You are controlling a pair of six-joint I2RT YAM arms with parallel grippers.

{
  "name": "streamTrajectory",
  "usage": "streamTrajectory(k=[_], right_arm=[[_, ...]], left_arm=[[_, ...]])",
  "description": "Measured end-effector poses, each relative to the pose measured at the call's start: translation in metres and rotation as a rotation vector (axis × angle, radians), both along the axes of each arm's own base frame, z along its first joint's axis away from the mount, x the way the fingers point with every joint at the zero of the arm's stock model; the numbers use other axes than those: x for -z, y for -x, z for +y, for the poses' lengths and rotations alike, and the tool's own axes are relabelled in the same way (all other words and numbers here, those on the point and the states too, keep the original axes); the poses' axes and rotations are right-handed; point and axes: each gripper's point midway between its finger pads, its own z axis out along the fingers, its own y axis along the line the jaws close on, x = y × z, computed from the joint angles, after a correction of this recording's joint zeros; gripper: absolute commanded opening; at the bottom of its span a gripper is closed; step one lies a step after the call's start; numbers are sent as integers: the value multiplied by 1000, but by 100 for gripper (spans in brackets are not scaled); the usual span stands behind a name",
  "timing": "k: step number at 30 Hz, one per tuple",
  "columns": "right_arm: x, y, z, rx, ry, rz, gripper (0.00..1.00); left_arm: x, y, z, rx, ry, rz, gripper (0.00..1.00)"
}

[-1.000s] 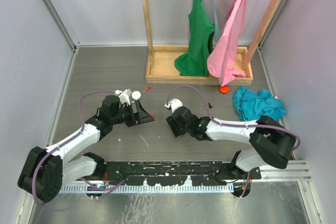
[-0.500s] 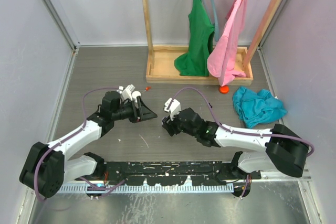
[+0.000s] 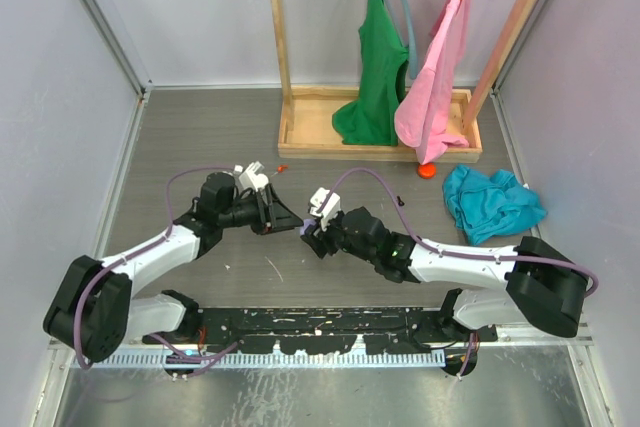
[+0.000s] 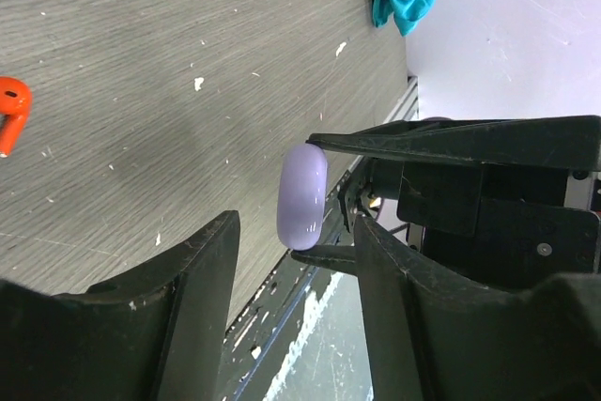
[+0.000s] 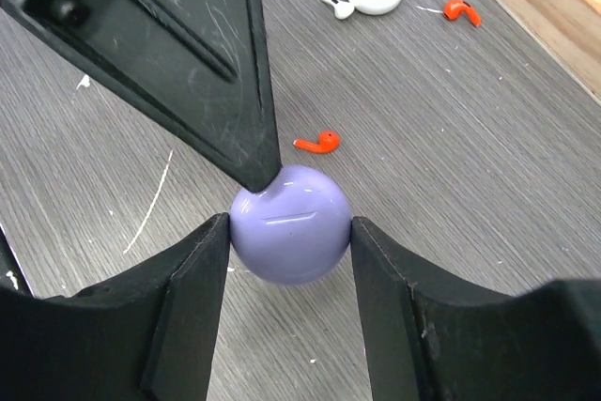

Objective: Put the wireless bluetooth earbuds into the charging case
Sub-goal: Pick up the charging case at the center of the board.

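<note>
The right gripper [image 5: 289, 232] is clamped on the lilac charging case [image 5: 289, 218] near the middle of the tabletop [image 3: 200, 137]. The left gripper [image 4: 293, 230] faces it with its fingers apart, not yet touching the case. A red earbud [image 5: 316, 144] lies on the tabletop just beside them.

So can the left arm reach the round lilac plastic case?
Probably yes: the fingertips of the open left gripper are close to the lilac case, which the right gripper holds by its sides.
</note>
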Motion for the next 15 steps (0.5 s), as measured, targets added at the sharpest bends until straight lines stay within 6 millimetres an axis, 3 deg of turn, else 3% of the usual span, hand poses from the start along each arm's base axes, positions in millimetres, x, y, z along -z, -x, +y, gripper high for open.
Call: streamTrajectory(k=[7,11,15], right_arm=[[-6,0,4,-9,-25,-15,43],[-8,0,5,-13,-33,-20,44],[-13,-1,5,-12,-46,-31,52]], left_arm=[[1,6,-12,47,32,24,44],[-1,7,-15,61,44,18,30],[-2,6,-15,59,43,6,19]])
